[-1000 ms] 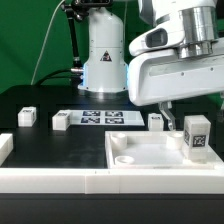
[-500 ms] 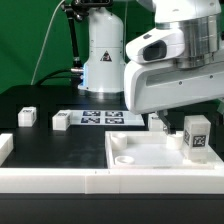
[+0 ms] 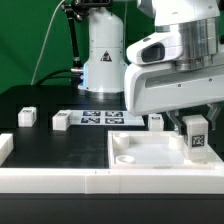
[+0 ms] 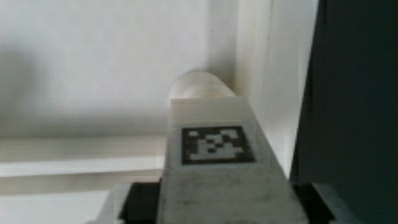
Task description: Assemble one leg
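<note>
At the exterior view's right, the leg (image 3: 198, 138) upright, long axis vertical, tool (image 3: 196, 127) clamped on it.

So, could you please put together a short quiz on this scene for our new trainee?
1. True or false: the leg stands upright between the fingers of the gripper.
2. Where does the leg stand? A: on the bare black table. B: on the white tray, toward the exterior view's right. C: on the marker board.
3. How many other small white blocks stand on the table beyond the tray?
Key: 1 true; 2 B; 3 three.
</note>
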Controlling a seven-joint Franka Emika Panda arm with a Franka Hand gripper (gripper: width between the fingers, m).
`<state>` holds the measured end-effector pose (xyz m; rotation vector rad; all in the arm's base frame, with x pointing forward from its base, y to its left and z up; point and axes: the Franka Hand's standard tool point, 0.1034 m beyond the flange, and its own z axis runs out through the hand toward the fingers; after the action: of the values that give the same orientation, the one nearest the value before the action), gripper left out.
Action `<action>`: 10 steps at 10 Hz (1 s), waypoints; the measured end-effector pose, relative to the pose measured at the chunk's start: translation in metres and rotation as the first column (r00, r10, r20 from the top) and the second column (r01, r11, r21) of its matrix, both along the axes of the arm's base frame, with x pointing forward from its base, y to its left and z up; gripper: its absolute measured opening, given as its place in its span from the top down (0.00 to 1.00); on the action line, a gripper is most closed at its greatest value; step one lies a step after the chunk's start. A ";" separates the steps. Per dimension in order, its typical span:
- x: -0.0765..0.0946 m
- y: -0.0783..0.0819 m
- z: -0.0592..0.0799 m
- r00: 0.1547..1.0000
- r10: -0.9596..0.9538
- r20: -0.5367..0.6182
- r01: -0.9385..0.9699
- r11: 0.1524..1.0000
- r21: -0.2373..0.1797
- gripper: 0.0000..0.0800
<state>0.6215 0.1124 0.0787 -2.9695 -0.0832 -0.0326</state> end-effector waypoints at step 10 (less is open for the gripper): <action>-0.004 0.002 -0.002 0.695 -0.713 -0.089 0.716 0.698 -0.005 0.63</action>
<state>0.6178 0.1140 0.0770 -2.7550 1.0838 -0.0054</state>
